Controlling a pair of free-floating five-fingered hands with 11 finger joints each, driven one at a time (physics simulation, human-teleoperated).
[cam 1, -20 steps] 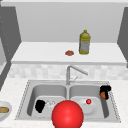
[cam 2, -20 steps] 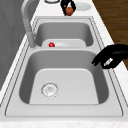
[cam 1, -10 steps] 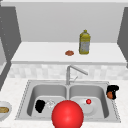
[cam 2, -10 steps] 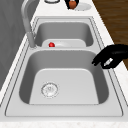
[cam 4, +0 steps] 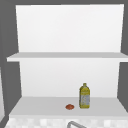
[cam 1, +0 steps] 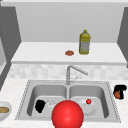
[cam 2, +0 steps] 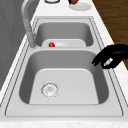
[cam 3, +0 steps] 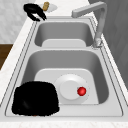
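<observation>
The right hand (cam 1: 120, 91) clasps a brown thing (cam 1: 116, 94) beside the sink (cam 1: 108, 86) (right rim). The left hand (cam 1: 40, 105), fingers loosely curled and empty, hangs over the left basin.

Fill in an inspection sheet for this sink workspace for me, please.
Surface: white speckled countertop around a grey steel double sink with a bent steel faucet.
Job's things: small orange-brown object, held beside the right basin.
Clutter: white round plate carrying a small red ball in the right basin; large red sphere at the sink's front edge; white bowl with a tan food piece on the left counter.
Robot hands: left robot hand over the left basin's front rim, fingers relaxed, holding nothing; right robot hand curled round the object.
Cables: nothing seen.
Surroundings: white lower shelf with a yellow plastic bottle and a small brown disc; white upper shelf.
</observation>
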